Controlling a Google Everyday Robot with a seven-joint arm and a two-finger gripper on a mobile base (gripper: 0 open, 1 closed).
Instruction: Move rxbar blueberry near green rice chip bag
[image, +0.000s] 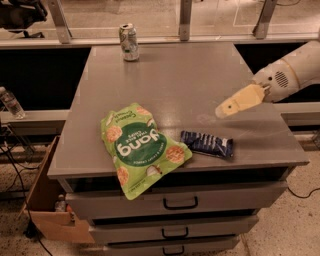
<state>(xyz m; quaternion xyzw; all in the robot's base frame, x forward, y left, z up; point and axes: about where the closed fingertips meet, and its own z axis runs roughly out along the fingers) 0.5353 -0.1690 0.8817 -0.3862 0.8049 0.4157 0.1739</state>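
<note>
The green rice chip bag (139, 146) lies flat near the front edge of the grey cabinet top, its lower corner hanging over the edge. The rxbar blueberry (207, 144), a dark navy wrapper, lies just right of the bag, almost touching it. My gripper (223, 109) comes in from the right on a white arm, its tan fingers hovering above the cabinet top, up and to the right of the bar. It holds nothing.
A silver drink can (129, 42) stands at the back of the cabinet top (180, 80). Drawers with handles (180, 203) are below. A cardboard box (47, 210) sits on the floor at left, and a bottle (11, 102) at the far left.
</note>
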